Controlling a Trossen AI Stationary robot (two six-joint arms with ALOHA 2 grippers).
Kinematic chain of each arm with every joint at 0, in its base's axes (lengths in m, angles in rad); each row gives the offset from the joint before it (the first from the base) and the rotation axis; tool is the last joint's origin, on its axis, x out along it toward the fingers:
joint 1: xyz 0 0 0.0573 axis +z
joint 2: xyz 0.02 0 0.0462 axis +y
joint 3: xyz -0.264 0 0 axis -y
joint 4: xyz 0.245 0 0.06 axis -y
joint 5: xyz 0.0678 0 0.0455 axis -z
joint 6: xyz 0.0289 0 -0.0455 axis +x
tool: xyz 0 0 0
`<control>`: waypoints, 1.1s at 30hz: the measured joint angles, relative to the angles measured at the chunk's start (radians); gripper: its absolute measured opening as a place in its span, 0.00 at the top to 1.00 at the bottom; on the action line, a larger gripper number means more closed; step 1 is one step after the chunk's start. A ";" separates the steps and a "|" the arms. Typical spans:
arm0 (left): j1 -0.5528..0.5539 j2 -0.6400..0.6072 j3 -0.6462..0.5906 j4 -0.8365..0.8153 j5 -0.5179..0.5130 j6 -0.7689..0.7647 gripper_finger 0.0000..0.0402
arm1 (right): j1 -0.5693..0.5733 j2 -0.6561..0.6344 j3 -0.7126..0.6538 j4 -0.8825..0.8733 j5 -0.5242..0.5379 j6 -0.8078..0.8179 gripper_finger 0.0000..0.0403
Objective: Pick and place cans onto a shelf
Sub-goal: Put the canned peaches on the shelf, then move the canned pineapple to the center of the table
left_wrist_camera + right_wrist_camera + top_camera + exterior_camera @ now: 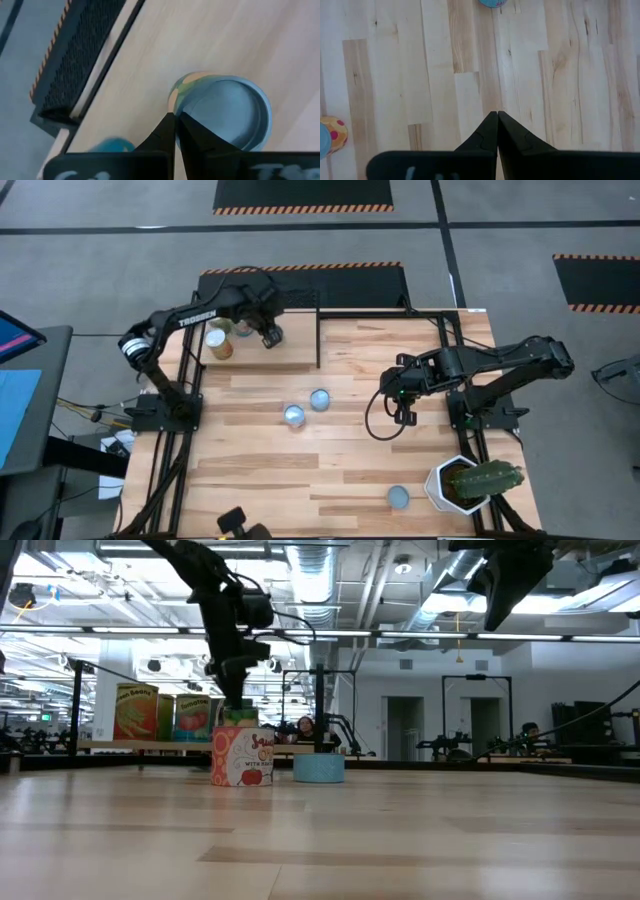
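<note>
My left gripper (271, 336) is shut and points down over the shelf (297, 348) at the table's far left. Its tips (175, 119) stand at the rim of a blue-topped can (227, 112), which stands upright on the shelf and looks green in the low view (240, 716). More cans (219, 342) (243, 328) stand on the shelf beside it. Two blue-topped cans (293, 415) (319, 399) stand mid-table and a third (398, 497) near the front edge. My right gripper (403, 412) is shut and empty above bare planks (497, 114). My left gripper's shut fingers (165, 131) come from above at the rim (176, 102) of the blue-topped can. I cannot tell whether they touch it. The can stands upright on the shelf.
A white pot with a cactus (470, 480) stands at the front right corner. Thin black rods (319, 340) frame the shelf. A black mesh panel (350, 285) lies beyond the table's far edge. Bare planks lie between the mid-table cans and my right gripper.
</note>
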 joint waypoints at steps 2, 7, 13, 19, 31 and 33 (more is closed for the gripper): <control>0.000 0.022 0.000 0.011 -0.020 0.012 1.00 | 0.000 0.000 0.000 0.000 0.000 0.000 0.93; -0.001 0.060 0.001 0.080 -0.113 0.040 1.00 | 0.000 0.000 0.000 0.000 0.000 0.000 0.93; 0.007 0.063 0.001 0.110 -0.176 0.095 0.96 | 0.000 0.000 0.000 0.000 0.000 0.000 0.93; 0.024 0.063 0.001 0.112 -0.181 0.097 0.91 | 0.000 0.000 0.000 0.000 0.000 0.000 0.93; 0.004 0.019 0.001 0.140 -0.021 0.031 0.87 | 0.000 -0.001 -0.011 0.013 0.000 0.000 0.93; -0.032 -0.003 0.001 0.103 0.064 0.003 0.87 | 0.000 -0.001 -0.040 0.029 0.000 0.000 0.93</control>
